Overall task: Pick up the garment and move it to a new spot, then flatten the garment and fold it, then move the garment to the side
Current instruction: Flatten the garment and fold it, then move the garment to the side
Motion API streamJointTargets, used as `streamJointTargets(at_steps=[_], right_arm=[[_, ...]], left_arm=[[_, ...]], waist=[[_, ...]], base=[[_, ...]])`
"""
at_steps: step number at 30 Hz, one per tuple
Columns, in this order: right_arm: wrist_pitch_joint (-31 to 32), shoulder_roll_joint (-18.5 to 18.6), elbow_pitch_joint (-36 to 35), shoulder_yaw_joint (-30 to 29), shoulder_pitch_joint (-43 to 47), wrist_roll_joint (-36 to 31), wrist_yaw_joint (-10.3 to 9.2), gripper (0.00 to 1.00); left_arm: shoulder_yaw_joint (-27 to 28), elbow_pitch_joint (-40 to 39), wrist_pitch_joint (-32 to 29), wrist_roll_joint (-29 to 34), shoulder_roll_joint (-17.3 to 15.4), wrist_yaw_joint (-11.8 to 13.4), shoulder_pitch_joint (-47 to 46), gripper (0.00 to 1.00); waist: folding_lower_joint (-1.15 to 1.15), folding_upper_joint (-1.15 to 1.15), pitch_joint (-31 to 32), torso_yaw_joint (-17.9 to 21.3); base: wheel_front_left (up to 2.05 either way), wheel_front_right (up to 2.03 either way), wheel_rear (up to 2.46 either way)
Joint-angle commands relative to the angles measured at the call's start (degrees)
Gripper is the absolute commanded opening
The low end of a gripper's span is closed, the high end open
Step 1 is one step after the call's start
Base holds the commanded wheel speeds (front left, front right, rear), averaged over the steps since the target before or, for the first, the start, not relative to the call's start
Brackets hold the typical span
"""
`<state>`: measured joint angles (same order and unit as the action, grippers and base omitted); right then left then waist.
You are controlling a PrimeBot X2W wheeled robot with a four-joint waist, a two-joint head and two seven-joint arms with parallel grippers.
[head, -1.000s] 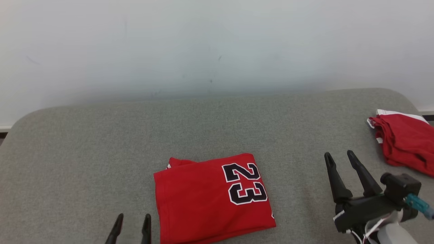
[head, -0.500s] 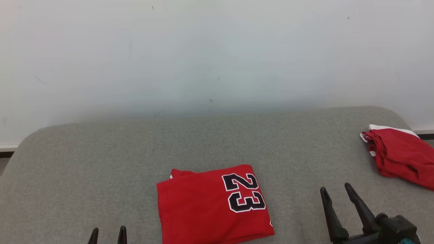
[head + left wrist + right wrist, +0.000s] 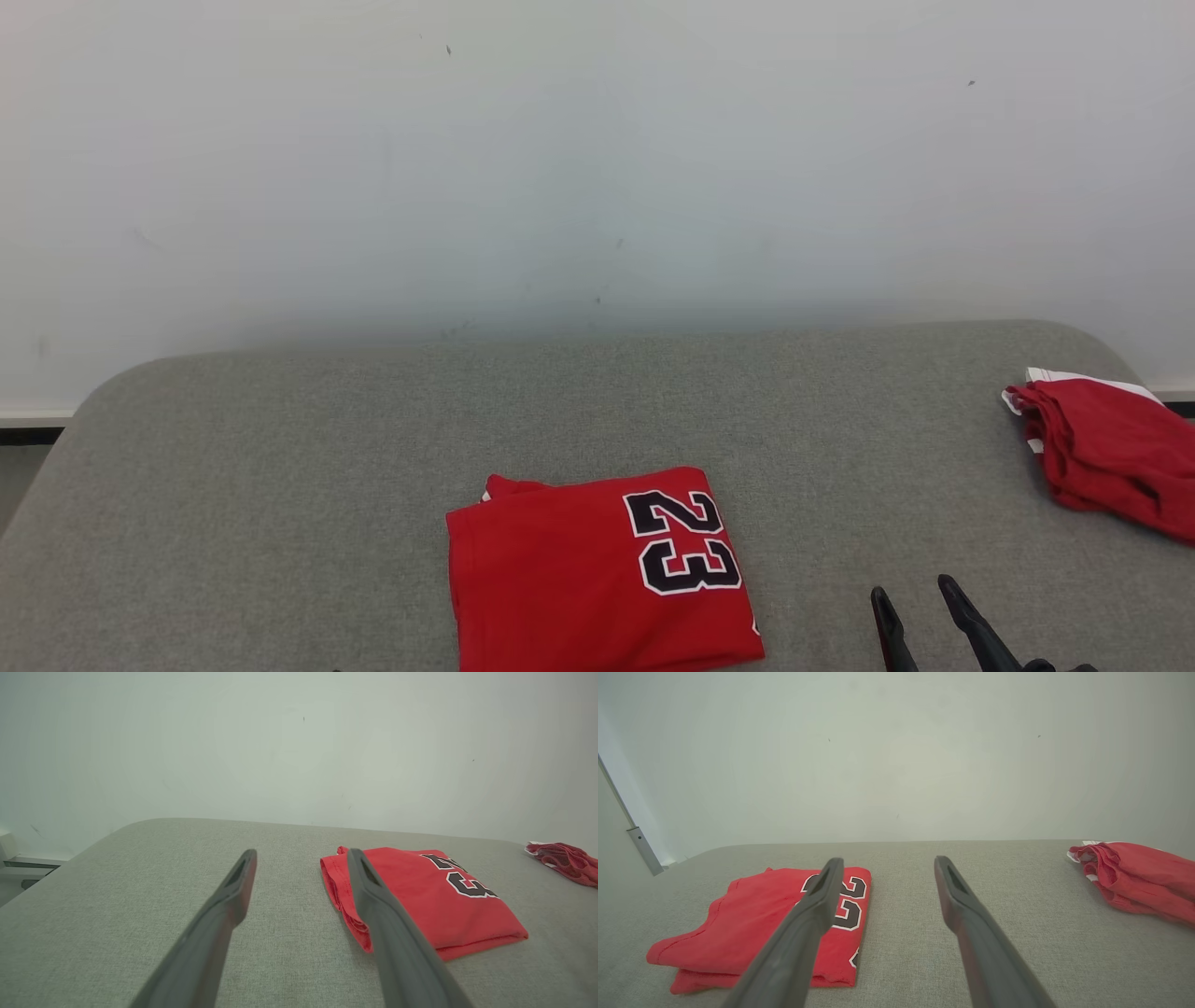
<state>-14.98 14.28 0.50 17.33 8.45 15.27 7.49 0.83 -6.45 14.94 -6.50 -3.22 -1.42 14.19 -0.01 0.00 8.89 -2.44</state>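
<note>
A red garment [image 3: 579, 579] with a black "23" lies folded flat on the grey fabric surface [image 3: 280, 485], near its front middle. It also lies to the right of my left gripper [image 3: 301, 854] as the garment [image 3: 434, 905], and to the left of my right gripper [image 3: 887, 861] as the garment [image 3: 752, 919]. Both grippers hover open and empty above the surface, apart from the cloth. The right gripper's tips [image 3: 913, 597] poke up at the bottom edge, right of the garment.
A second red garment [image 3: 1111, 457] with white trim lies crumpled at the far right edge of the surface, also seen as a red heap [image 3: 1134, 877]. A pale wall [image 3: 597, 187] rises behind the rounded back edge. A metal post [image 3: 640, 844] stands at the left.
The head camera has tilted up, so the whole picture has shifted down. Both grippers have drawn back toward the near edge, staying open. The folded garment has not moved.
</note>
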Motion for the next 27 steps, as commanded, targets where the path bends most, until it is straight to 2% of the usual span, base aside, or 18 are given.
streamJointTargets(at_steps=[1, 27], right_arm=[[-0.3, -0.1, -0.2, 0.0, 0.6, -0.4, -0.01, 1.0], [-0.3, 0.8, 0.4, 0.3, 1.2, 0.0, -0.01, 1.0]], left_arm=[[0.2, -0.5, 0.2, 0.7, 0.2, 0.1, 0.8, 1.0], [-0.7, 0.1, 0.2, 2.3, 0.3, -0.1, 0.8, 1.0]], waist=[[0.01, 0.0, 0.0, -0.1], [0.01, 0.0, -0.2, -0.8]], base=[[0.0, 0.0, 0.0], [0.0, 0.0, 0.0]])
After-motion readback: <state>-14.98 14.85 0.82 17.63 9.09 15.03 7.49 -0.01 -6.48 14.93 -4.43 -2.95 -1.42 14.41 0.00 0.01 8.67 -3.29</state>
